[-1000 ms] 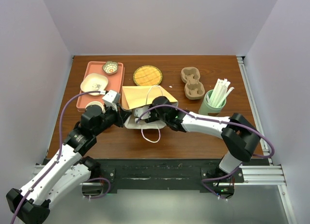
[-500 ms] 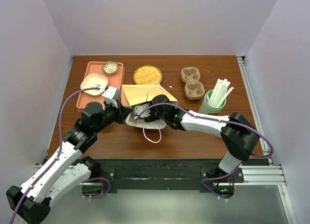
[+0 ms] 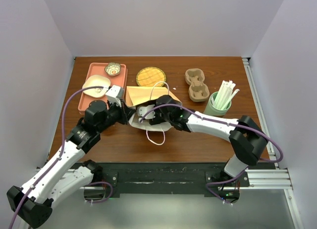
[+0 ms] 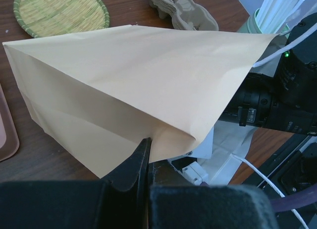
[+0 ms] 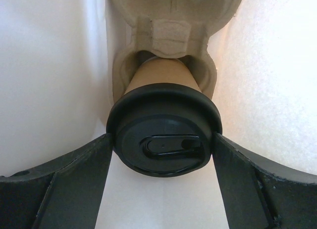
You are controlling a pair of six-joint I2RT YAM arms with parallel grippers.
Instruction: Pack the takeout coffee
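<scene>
Tipping of the black-lidded cream-tan paper cup [image 5: 161, 73] is risked if snagged by the flanking right gripper [image 5: 162, 142], whose hold cannot be told; the tan paper bag [image 4: 133, 80] is pinched shut by the left gripper [image 4: 146, 152].

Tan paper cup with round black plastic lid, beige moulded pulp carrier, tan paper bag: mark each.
Tan paper cup [image 5: 163, 140]: right wrist view, lid's top.
Pulp carrier [image 5: 171, 36]: right wrist view, middle ridge.
Paper bag [image 4: 138, 75]: left wrist view, upper panel.
</scene>
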